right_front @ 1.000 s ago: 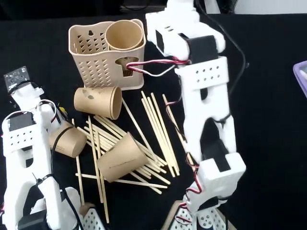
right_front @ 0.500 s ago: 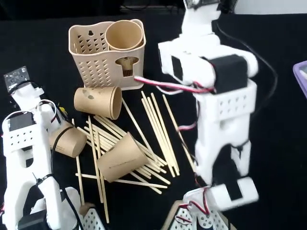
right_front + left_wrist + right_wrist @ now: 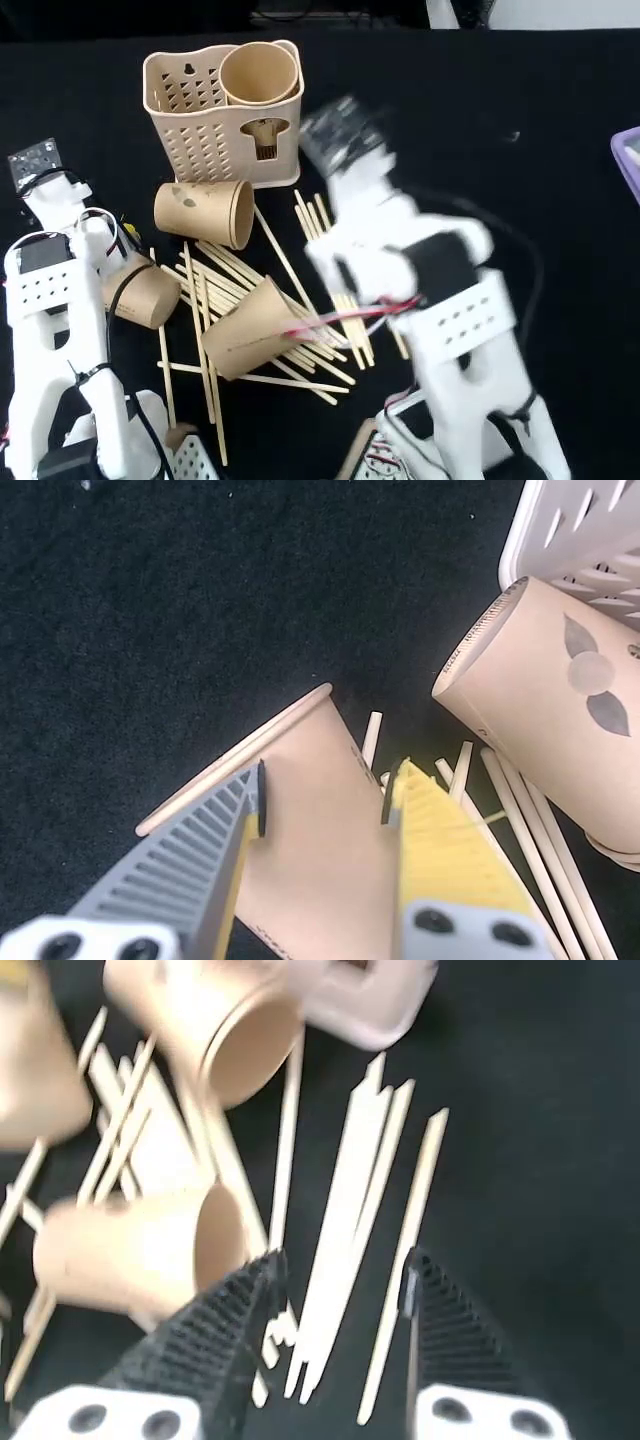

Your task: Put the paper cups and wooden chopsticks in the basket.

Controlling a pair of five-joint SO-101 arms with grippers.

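Observation:
A beige slotted basket (image 3: 205, 120) stands at the back left with one paper cup (image 3: 258, 72) upright in it. Three more cups lie on their sides: one before the basket (image 3: 205, 212), one mid-table (image 3: 252, 328) on a heap of wooden chopsticks (image 3: 215, 275), and one at the left (image 3: 140, 292). My left gripper (image 3: 322, 798) is part open over that left cup (image 3: 310, 820). My right arm (image 3: 400, 270) hangs blurred over the chopsticks. Its gripper (image 3: 342, 1265) is open high above a bundle of chopsticks (image 3: 345, 1210), beside the mid-table cup (image 3: 150, 1250).
The black cloth to the right of the chopsticks is bare. A purple container's edge (image 3: 628, 160) shows at the far right. In the left wrist view, the cup with grey marks (image 3: 560, 710) lies against the basket (image 3: 590, 530).
The right arm has swung down from the right of the basket towards the chopsticks at mid-table. The left arm and the left cup have not moved.

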